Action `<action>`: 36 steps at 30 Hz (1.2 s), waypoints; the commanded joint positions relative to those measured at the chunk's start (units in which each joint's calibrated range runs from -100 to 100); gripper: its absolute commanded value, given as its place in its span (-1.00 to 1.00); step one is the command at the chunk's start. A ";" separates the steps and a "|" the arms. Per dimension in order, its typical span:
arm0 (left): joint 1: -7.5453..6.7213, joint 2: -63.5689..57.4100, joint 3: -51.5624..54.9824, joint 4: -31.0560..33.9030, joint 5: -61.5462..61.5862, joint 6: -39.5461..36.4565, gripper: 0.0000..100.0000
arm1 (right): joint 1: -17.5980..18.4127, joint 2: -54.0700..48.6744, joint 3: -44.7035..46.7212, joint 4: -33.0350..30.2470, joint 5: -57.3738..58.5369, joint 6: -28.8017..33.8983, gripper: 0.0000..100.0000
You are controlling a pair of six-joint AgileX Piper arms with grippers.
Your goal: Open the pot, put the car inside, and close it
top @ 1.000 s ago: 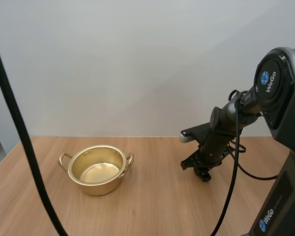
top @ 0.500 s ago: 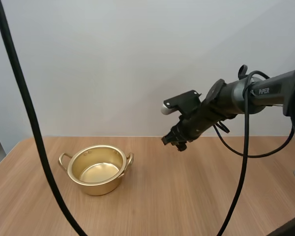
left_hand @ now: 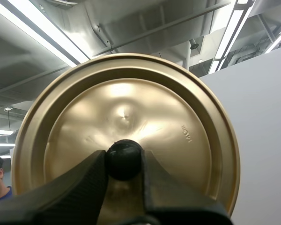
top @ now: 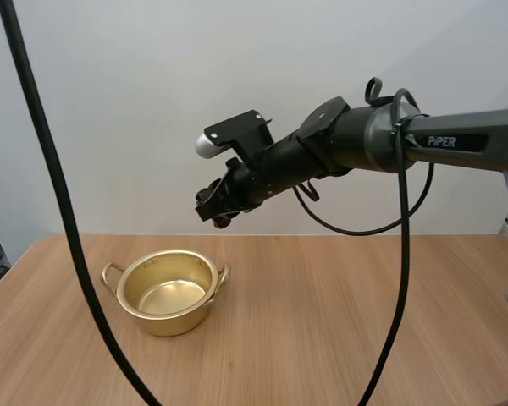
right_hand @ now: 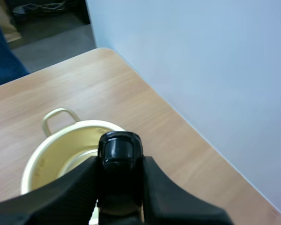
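The open golden pot stands on the table's left half, nothing inside it. My right gripper hangs high above and slightly behind the pot, shut on a small black toy car. In the right wrist view the car is pinched between the fingers, with the pot's rim below it. In the left wrist view my left gripper is shut on the black knob of the golden lid, which is held up facing the camera.
The wooden table stretches bare to the right of the pot. A white wall stands right behind its far edge. A person's leg shows beyond the table's left end.
My right arm has swung up and leftward from low over the table's right side to high above the pot, carrying the car. The pot has not moved.
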 commanded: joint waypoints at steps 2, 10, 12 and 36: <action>0.83 0.00 0.04 -0.25 -0.40 -0.25 -1.00 | 2.65 2.08 -0.48 0.19 -0.46 -0.53 -1.00; 2.70 0.00 0.04 -2.69 3.34 -0.25 -1.00 | 4.88 11.80 -2.24 0.13 -3.22 -2.53 -1.00; 3.17 0.00 0.04 -3.15 3.34 -0.25 -1.00 | 4.98 13.45 -2.50 0.51 -3.68 -3.66 -1.00; 5.89 -0.96 0.04 -8.63 7.96 1.34 -1.00 | 11.16 18.45 -2.35 -1.86 -17.80 -6.55 -1.00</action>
